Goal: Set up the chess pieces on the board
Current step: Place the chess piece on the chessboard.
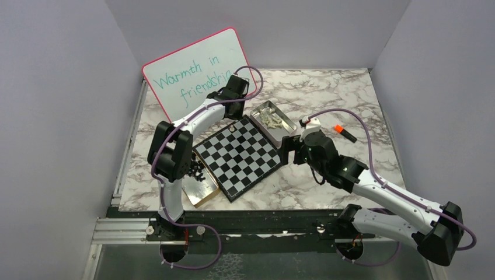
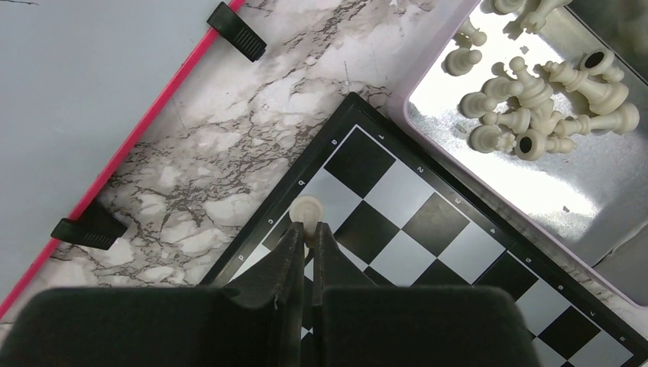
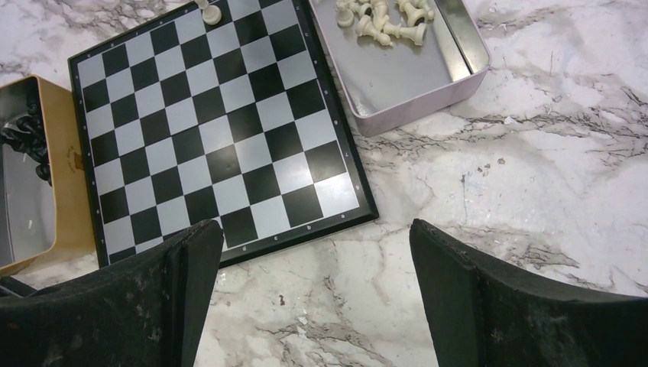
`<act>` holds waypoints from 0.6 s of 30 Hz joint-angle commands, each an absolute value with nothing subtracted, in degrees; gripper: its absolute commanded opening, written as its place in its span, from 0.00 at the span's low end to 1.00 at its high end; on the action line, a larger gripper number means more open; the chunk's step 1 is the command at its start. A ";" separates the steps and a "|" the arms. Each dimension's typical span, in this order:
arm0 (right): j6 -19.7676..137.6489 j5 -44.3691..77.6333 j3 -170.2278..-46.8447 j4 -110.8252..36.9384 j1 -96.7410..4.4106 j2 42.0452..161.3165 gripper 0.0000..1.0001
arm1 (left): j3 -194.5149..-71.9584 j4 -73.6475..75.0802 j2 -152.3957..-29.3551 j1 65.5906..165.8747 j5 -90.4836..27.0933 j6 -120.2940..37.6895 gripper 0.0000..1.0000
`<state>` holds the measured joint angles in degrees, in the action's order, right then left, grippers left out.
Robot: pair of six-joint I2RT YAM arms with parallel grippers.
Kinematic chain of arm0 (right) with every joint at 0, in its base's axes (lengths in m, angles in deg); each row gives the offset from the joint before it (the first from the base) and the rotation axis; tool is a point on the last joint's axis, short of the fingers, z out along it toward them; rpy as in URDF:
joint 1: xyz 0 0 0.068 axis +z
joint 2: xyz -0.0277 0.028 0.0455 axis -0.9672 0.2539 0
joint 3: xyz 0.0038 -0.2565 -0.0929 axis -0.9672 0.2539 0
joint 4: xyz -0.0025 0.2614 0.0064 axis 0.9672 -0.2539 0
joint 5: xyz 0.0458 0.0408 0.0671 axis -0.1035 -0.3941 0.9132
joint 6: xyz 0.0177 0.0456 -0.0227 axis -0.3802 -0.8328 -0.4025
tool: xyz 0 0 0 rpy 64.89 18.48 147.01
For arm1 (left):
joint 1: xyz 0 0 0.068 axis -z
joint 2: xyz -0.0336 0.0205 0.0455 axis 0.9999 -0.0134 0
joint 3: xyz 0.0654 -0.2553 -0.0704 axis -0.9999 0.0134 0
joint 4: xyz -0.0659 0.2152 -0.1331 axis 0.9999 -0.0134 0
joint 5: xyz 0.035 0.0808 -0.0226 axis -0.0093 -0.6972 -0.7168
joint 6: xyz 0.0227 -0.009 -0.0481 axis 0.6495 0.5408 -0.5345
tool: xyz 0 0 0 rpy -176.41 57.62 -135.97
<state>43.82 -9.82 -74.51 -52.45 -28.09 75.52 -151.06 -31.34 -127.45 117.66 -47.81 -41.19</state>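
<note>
Round-headed cream pawn (image 2: 308, 208), glossy flat chequered board (image 2: 428, 222)

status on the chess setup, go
Left end effector shut near small cream-white chess piece, at far edge of glossy black-and-white chequered board. Right end effector open, empty. Board otherwise bare, nothing blocking.

Board (image 1: 238, 156) between near-left tin (image 1: 205, 196) and far-right tin (image 1: 285, 123)

The board (image 1: 238, 156) has black and white chequers; chess pieces (image 2: 529, 93) are cream or black; the table (image 1: 327, 93) is grey-veined white marble.
</note>
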 commanded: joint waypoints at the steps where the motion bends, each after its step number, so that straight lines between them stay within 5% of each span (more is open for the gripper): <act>1: 44.64 -11.29 -75.34 -51.20 -27.91 76.61 0.98 | -152.72 -31.73 -128.81 117.62 -45.34 -39.83 0.06; 18: 44.11 -10.54 -75.85 -52.25 -27.88 76.40 0.98 | -152.65 -31.67 -130.96 117.36 -43.36 -39.74 0.06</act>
<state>43.95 -9.77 -74.51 -52.47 -28.09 76.85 -151.06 -31.41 -129.92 117.68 -44.69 -40.36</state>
